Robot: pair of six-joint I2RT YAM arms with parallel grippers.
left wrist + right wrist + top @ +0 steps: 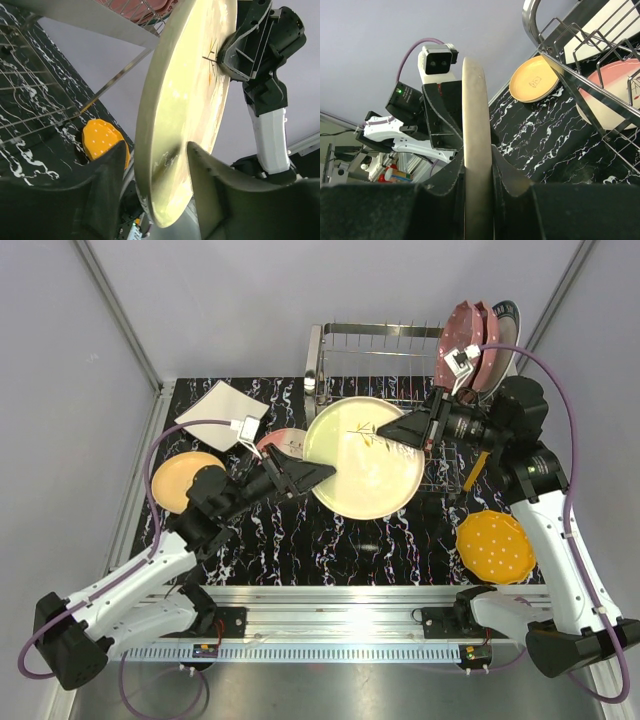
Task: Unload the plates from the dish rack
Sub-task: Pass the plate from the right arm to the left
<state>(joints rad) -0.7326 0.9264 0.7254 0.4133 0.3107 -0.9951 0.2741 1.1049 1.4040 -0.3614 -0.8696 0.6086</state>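
A pale green plate (365,460) with a twig motif hangs tilted above the table, in front of the chrome dish rack (380,350). My right gripper (385,435) is shut on its far rim, and its pads (507,175) press both faces of the plate's edge (476,150). My left gripper (325,472) straddles the near-left rim. In the left wrist view one finger (210,170) touches the plate's upper face (185,110), and the other (107,175) stands a small gap off its underside. Pink polka-dotted plates (462,340) and a dark-rimmed one (508,330) stand at the rack's right end.
On the black marbled table lie a white square plate (222,412), a yellow-orange plate (182,478), a pink-cream plate (283,440) half under my left arm, and an orange dotted plate (494,545) at the front right. Grey walls close in both sides.
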